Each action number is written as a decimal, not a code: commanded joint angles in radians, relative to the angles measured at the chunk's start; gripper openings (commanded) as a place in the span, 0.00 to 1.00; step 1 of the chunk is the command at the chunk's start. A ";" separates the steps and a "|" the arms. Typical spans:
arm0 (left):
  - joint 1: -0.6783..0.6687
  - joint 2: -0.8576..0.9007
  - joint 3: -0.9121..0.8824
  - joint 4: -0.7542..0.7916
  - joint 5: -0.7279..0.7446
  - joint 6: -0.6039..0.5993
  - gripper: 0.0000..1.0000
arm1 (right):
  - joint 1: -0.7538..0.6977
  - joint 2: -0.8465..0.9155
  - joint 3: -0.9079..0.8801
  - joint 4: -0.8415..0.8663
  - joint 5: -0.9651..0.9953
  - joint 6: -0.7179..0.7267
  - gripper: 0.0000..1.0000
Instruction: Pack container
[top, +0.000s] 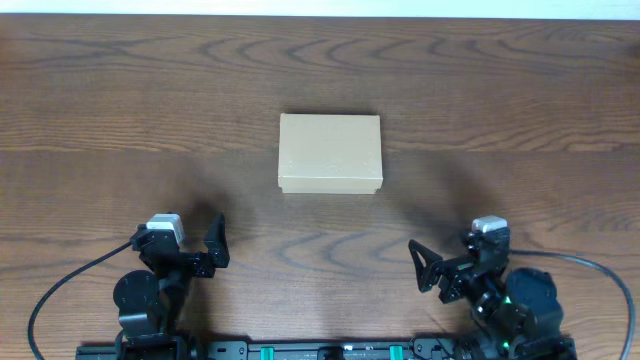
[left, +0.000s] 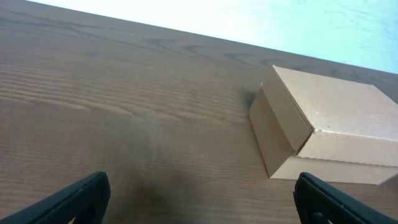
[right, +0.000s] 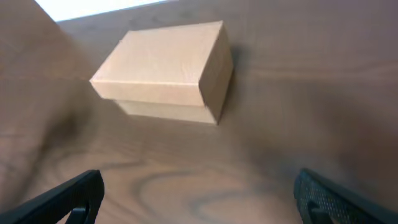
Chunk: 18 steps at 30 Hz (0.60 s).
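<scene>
We see container (top: 330, 152): plain tan cardboard box, lid closed, lying flat on worktop (top: 110, 90). Box sits about midway between left and right edges, a bit nearer far edge than near edge. Left claw (left: 202, 186): fingers spread wide, grasping nothing, by near edge, left of box and well apart from it. Right claw (right: 199, 183): fingers also spread wide, empty, by near edge, right of box, well apart. We see neither claw touching box.
</scene>
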 joint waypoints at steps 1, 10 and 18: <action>0.008 -0.010 -0.025 -0.002 -0.011 0.011 0.95 | 0.032 -0.061 -0.083 0.072 0.026 -0.124 0.99; 0.008 -0.010 -0.025 -0.002 -0.011 0.011 0.95 | 0.087 -0.171 -0.284 0.247 -0.011 -0.130 0.99; 0.008 -0.010 -0.025 -0.002 -0.011 0.011 0.95 | 0.093 -0.170 -0.303 0.262 -0.011 -0.130 0.99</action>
